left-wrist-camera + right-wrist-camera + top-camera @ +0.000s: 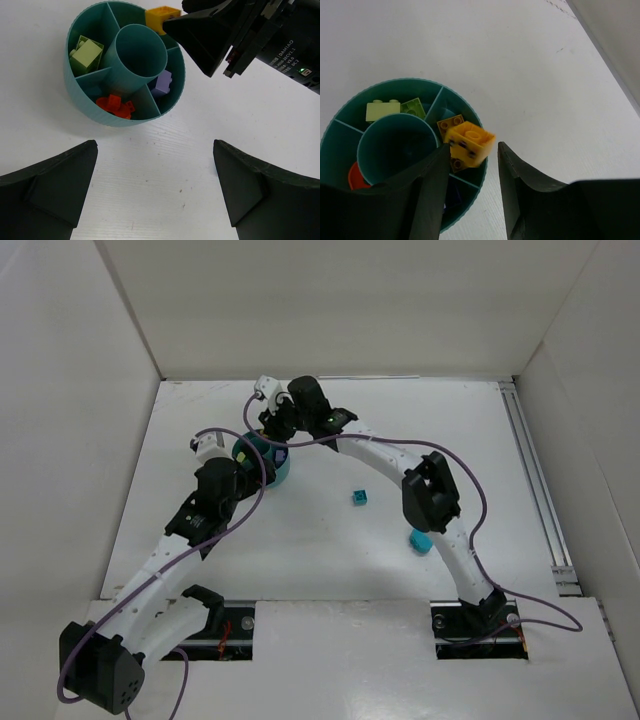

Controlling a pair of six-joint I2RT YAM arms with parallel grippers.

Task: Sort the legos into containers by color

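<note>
Over round teal plastic dish (400, 80): right end effector (474, 149), jaws brick-wide; yellow plastic lego brick (470, 142) at tips, hold unclear.
Drop: yellow compartment (447, 112) straight below.

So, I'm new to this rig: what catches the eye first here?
A yellow brick sits tilted at the tips of the right arm's fingers, above the divided teal dish. A teal brick and a larger teal piece lie loose on the white table, right of the dish.

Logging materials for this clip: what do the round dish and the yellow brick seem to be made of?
The dish: likely moulded plastic, matte teal, finely ribbed outer wall, thin even dividers. The yellow brick: likely hard plastic, faintly glossy, with a moulded round stud and crisp edges.
</note>
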